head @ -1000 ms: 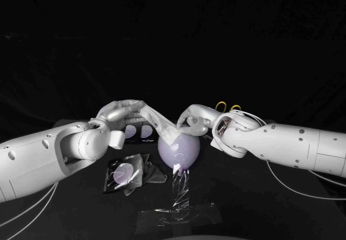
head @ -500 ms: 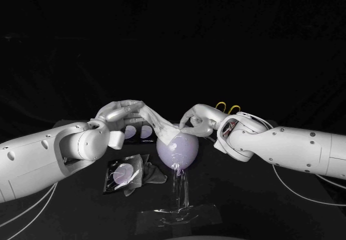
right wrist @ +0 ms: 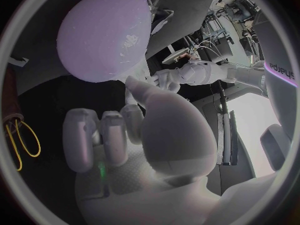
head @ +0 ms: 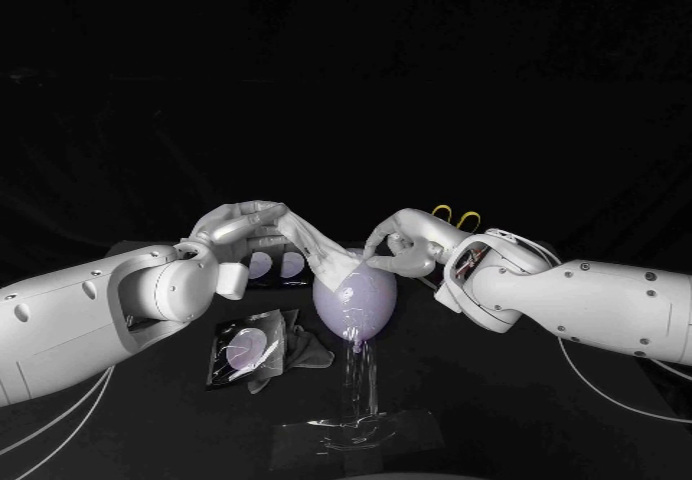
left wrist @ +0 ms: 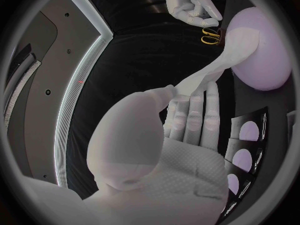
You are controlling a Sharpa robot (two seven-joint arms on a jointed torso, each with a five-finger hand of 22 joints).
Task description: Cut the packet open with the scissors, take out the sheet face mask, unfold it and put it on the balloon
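Observation:
The lilac balloon (head: 356, 300) stands on a clear stand (head: 353, 425) at the table's middle. The white sheet mask (head: 317, 245) stretches as a strip from the balloon's top up to my left hand (head: 242, 225), which pinches its far end; the left wrist view shows the mask (left wrist: 209, 75) running from the fingertips (left wrist: 187, 92) to the balloon (left wrist: 259, 50). My right hand (head: 397, 245) is at the balloon's top, fingers curled to the thumb, with the fingertips at the mask's near edge. In the right wrist view this hand (right wrist: 119, 135) sits just beside the balloon (right wrist: 103, 35).
The cut packet (head: 245, 350) lies left of the balloon's stand. A row of dark packets with lilac circles lies behind it. Yellow-handled scissors (head: 454, 213) rest behind my right hand; both wrist views catch the scissors (right wrist: 19, 135) (left wrist: 209, 35) too.
My right forearm has swung to the right and lower, while its hand stays by the balloon's top. The left hand still holds the mask taut.

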